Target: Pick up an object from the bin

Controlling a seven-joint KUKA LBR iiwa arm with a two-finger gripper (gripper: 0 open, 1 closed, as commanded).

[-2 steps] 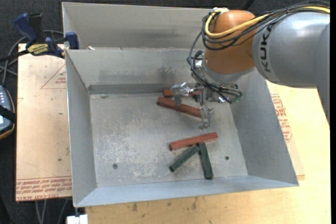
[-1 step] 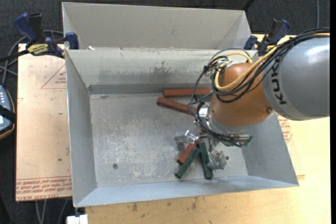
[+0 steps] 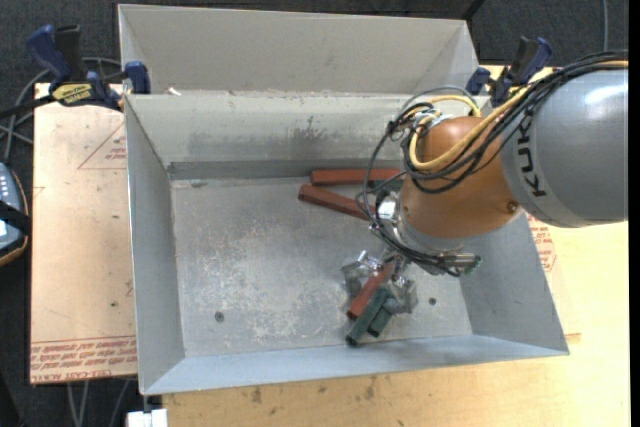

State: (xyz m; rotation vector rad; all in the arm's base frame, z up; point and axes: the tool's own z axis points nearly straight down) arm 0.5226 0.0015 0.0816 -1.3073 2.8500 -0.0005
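The bin [image 3: 200,245] is bare on its left side. Left of the gripper [image 3: 383,281] and further back, two long red-brown bars [image 3: 335,189] lie close together on the floor (their right ends go under the arm's orange cover [image 3: 455,185]). Directly at the gripper lie a short red-brown piece [image 3: 361,296] and, touching it on the near side, two dark green bars side by side. Whether the gripper is open or closed, I cannot tell. I think the risk is that these pieces get caught together, because they touch, and one slips out on lifting. All are slim and lie slanted; the green bars look straight-edged and blocky.
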